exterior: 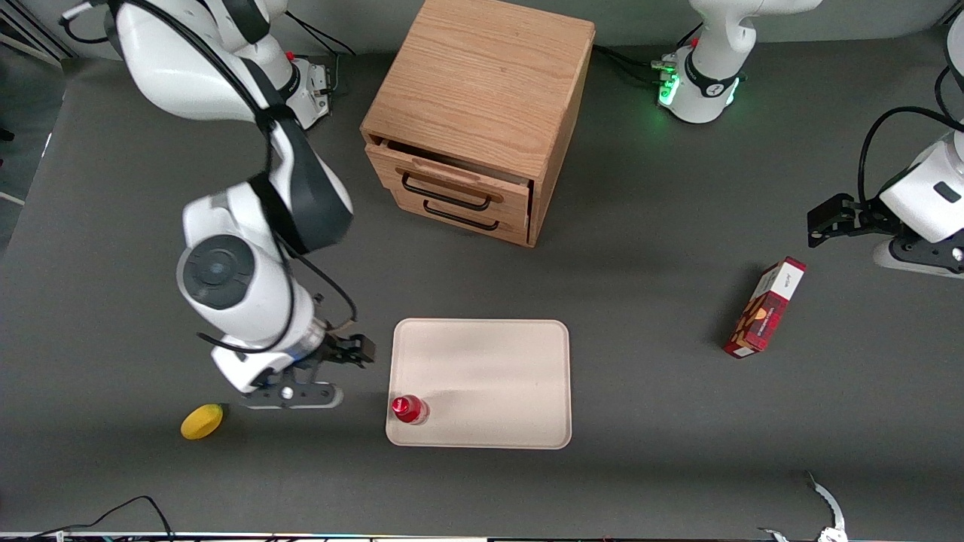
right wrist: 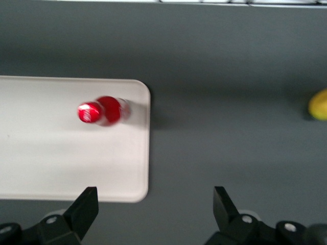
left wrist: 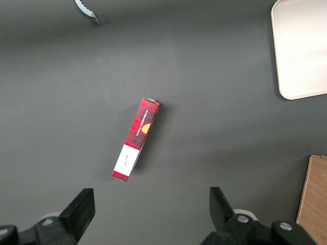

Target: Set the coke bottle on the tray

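Note:
The coke bottle (exterior: 409,409), small and red with a red cap, stands upright on the pale beige-pink tray (exterior: 497,376), in the tray's corner nearest the front camera on the working arm's side. It also shows in the right wrist view (right wrist: 103,111), on the tray (right wrist: 61,163) close to its rim. My right gripper (exterior: 324,369) hangs above bare table beside the tray, toward the working arm's end, apart from the bottle. Its fingers (right wrist: 86,205) are spread wide with nothing between them.
A wooden drawer cabinet (exterior: 478,113) stands farther from the front camera than the tray, its top drawer slightly out. A yellow lemon (exterior: 202,421) lies beside the gripper. A red snack box (exterior: 764,307) lies toward the parked arm's end.

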